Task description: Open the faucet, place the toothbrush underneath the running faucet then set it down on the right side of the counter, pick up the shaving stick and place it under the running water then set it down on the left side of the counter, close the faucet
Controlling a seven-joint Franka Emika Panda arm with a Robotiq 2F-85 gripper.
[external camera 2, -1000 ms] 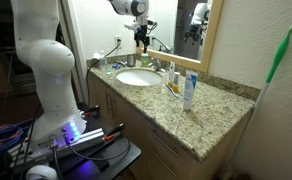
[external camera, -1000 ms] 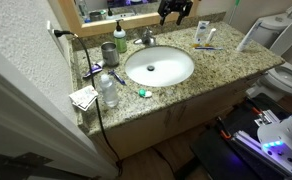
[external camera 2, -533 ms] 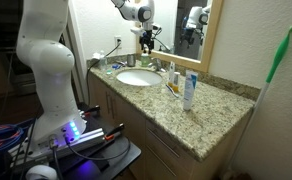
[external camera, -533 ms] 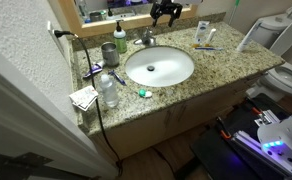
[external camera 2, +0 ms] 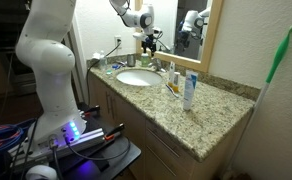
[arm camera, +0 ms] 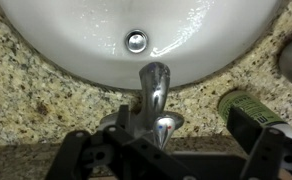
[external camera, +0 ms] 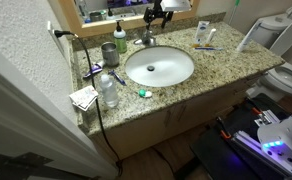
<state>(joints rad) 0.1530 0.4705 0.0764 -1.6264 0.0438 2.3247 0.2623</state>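
The chrome faucet point(external camera: 146, 40) stands at the back rim of the oval white basin point(external camera: 158, 67) set in the granite counter point(external camera: 218, 72). My gripper point(external camera: 157, 16) hangs open just above it. In the wrist view the faucet point(arm camera: 154, 92) has no water running from it, and its handle lies between my gripper's point(arm camera: 183, 118) spread fingers without touching them. The thin blue toothbrush point(external camera: 210, 47) lies just right of the basin. A blue-handled item point(external camera: 93, 70) lies left of the basin; I cannot tell whether it is the shaving stick.
A green soap bottle point(external camera: 120, 38) and a grey cup point(external camera: 108, 52) stand left of the faucet; the bottle's top point(arm camera: 252, 106) is close to one finger. A clear plastic bottle point(external camera: 108, 90) and a standing tube point(external camera 2: 189, 92) are also on the counter. A toilet point(external camera: 286, 72) is at the right.
My gripper has moved from slightly right of the faucet toward it and come lower, staying open. Nothing on the counter has moved.
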